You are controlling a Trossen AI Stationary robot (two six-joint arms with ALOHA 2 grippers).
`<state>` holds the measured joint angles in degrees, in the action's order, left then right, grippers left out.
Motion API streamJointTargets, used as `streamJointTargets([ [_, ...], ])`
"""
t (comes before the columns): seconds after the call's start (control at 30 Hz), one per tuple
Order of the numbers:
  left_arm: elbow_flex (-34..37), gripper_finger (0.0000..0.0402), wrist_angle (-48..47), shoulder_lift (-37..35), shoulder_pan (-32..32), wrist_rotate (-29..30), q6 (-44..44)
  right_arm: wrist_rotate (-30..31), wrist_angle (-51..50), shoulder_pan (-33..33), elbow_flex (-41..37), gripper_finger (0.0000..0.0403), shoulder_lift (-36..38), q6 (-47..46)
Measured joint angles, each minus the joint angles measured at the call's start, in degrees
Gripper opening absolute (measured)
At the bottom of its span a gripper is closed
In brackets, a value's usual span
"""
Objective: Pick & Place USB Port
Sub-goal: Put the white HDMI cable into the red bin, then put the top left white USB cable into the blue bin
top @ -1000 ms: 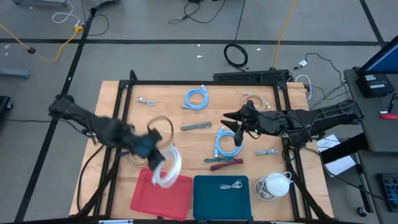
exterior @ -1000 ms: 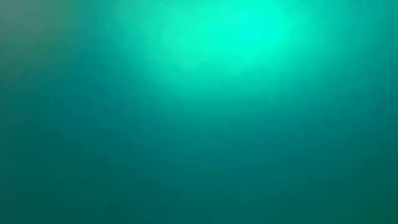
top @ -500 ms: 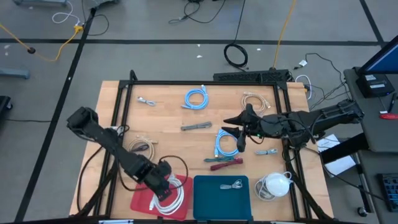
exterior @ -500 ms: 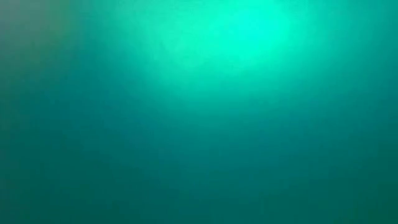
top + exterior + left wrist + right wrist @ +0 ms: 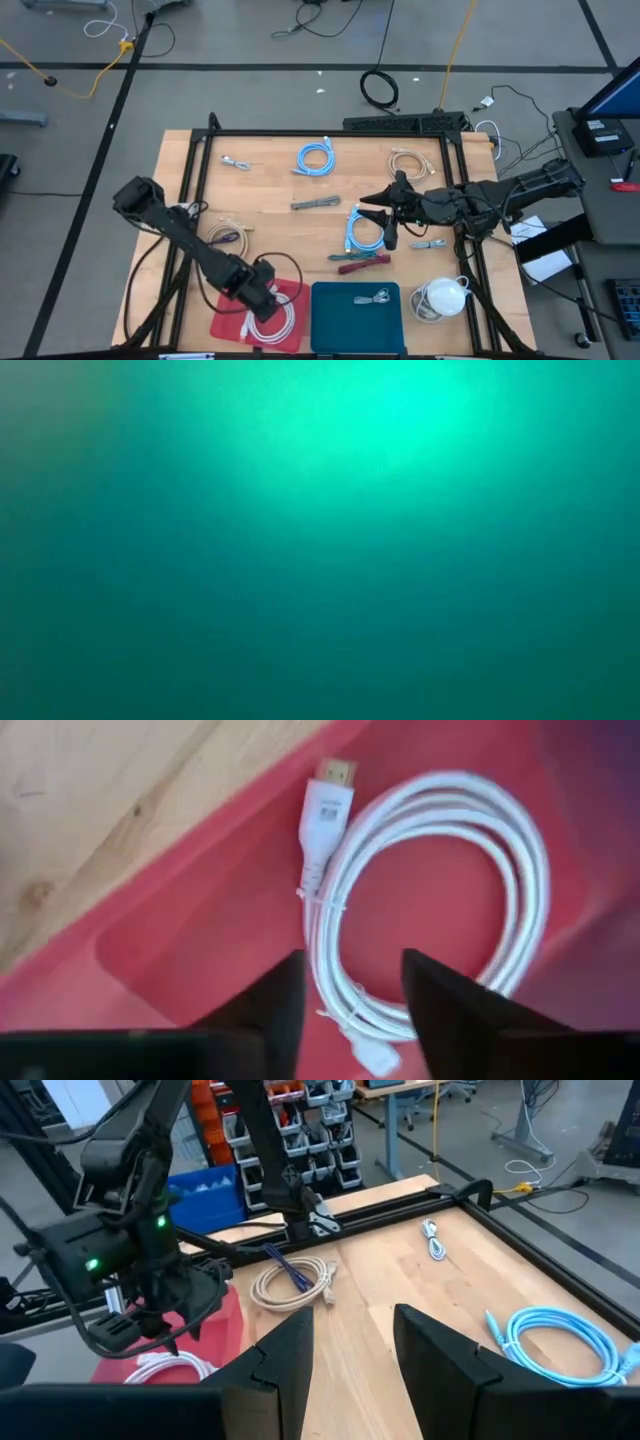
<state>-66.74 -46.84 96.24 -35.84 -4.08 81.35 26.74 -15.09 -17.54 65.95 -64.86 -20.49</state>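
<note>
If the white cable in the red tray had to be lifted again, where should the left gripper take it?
Grip the white cable across the bundled strands near its tie, just below the straight plug. It lies flat in the red tray, so come straight down, jaws straddling the bundle. The left gripper hovers open right there.

Showing pale, grained wood across the table (image 5: 270, 180), framed by black rails. Lying coiled in the red tray (image 5: 232, 322) at the near-left corner, a white cable (image 5: 440, 920) with a gold-tipped plug. Sitting beside it along the near edge, a teal tray (image 5: 335, 325) holding a small grey cable (image 5: 372, 297). Resting toward the far edge, a light-blue coil (image 5: 315, 158); nearer the middle, another light-blue coil (image 5: 362, 230). Glowing blank teal-green throughout the low view.
</note>
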Motion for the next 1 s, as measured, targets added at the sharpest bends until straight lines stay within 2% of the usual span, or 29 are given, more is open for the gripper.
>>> streamJointTargets([
  [0.1, -0.02, 0.0226, -1.57, -2.68, 2.04, -1.38, -1.71, 0.04, -0.01, -0.2, 0.0, 0.0132, 0.0, 0.1],
  [0.2, -0.02, 0.0243, -2.8, -7.19, 4.71, -0.03, -4.5, -0.01, 0.0, -0.22, 0.0, 0.0132, 0.0, 0.14],
  [0.27, -0.06, 0.0242, -3.81, -11.49, 7.52, 5.5, -5.87, -0.02, -0.01, -0.22, 0.0, 0.0132, 0.0, 0.15],
  [0.4, -0.09, 0.0226, -6.54, -19.39, 16.12, 20.82, -9.21, -0.01, 0.0, -0.22, 0.0, 0.0132, 0.0, 0.14],
  [0.47, -0.09, 0.0215, -6.74, -22.39, 22.68, 24.89, -12.96, 0.03, 0.0, -0.22, 0.0, 0.0132, 0.0, -0.26],
  [0.53, -0.09, 0.0203, -5.51, -24.18, 30.4, 25.7, -18.21, 0.07, 0.0, -0.2, 0.0, 0.0132, 0.0, -1.05],
  [0.63, -0.09, 0.0187, -1.38, -24.37, 41.95, 21.63, -26.86, 0.2, 0.01, -0.2, 0.0, 0.0132, 0.0, -1.32],
  [0.8, -0.12, 0.0171, 7.34, -19.96, 56.62, 8.38, -39.65, 0.63, -0.03, -0.2, 0.02, 0.0132, 0.0, -2.75],
  [0.9, -0.01, 0.017, 11.41, -15.28, 61.41, -0.54, -42.61, 3.66, -1.39, -0.2, 0.09, 0.0132, 0.0, -2.82],
  [1.0, 0.0, 0.017, 13.02, -11.54, 62.16, -8.38, -45.29, 12.04, -9.92, 0.25, 0.09, 0.0132, 0.0, -3.31],
])
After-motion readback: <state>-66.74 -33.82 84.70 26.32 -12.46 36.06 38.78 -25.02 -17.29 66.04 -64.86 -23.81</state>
